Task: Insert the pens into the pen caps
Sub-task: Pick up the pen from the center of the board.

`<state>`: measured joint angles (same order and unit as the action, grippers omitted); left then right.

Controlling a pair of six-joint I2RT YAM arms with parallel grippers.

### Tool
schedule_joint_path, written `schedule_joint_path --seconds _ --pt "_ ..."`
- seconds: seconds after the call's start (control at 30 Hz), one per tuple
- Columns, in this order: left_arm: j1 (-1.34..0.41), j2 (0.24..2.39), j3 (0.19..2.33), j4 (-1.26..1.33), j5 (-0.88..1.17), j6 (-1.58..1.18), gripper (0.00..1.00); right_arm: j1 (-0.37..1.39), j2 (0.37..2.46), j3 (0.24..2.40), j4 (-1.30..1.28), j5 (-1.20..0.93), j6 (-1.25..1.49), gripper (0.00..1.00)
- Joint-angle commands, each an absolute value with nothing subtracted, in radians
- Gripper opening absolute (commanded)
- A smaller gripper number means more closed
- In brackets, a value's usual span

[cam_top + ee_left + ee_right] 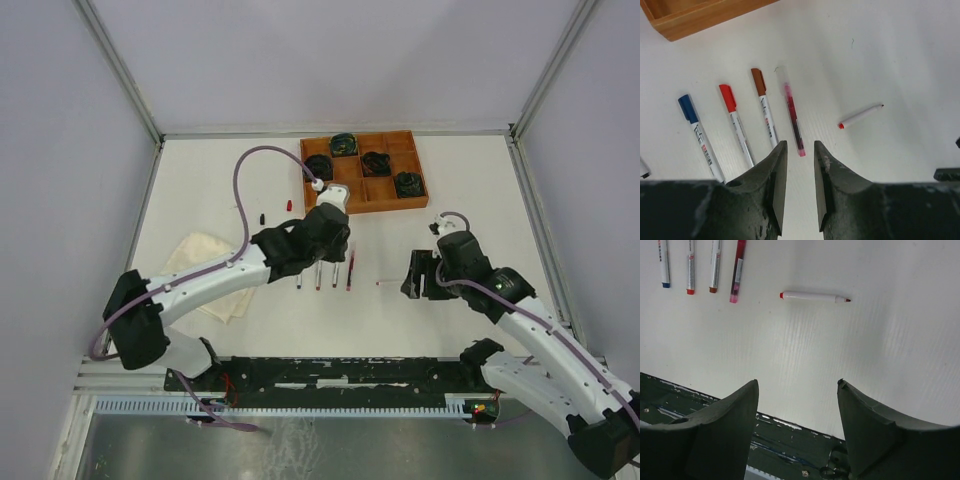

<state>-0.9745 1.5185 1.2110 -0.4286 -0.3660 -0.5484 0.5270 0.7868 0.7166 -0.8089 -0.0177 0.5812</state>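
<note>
Uncapped white pen [815,297], red tail end, lies alone on the table [875,355], right of a row of four capped pens [767,117]. Top view alone shows loose red cap [290,205] and black cap [262,217] near the wooden tray [383,191]. Left gripper [800,175] jaws narrowly parted, empty; right gripper [797,405] jaws wide apart, empty.

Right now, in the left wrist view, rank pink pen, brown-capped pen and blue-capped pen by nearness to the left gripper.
1. Pink pen, just ahead of the left gripper.
2. Brown-capped pen, next over on the picture's left.
3. Blue-capped pen, far left of the row.
</note>
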Motion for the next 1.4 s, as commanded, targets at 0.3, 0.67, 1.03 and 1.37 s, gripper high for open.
schedule_joint_path --seconds 0.3,0.67,1.03,1.37 --pt "-0.823 1.188 0.953 -0.36 -0.159 -0.42 0.33 0.523 1.07 0.885 -0.627 0.105 0.666 0.71" --pt "-0.768 1.165 0.969 -0.397 -0.178 -0.382 0.33 0.615 1.241 0.924 -0.693 0.376 1.276 0.7" --pt "-0.674 1.172 0.975 -0.402 -0.174 -0.336 0.32 0.646 1.505 1.074 -0.98 0.483 1.588 0.7" --pt "-0.645 1.178 0.943 -0.392 -0.157 -0.343 0.31 0.647 1.607 1.058 -0.885 0.454 1.611 0.68"
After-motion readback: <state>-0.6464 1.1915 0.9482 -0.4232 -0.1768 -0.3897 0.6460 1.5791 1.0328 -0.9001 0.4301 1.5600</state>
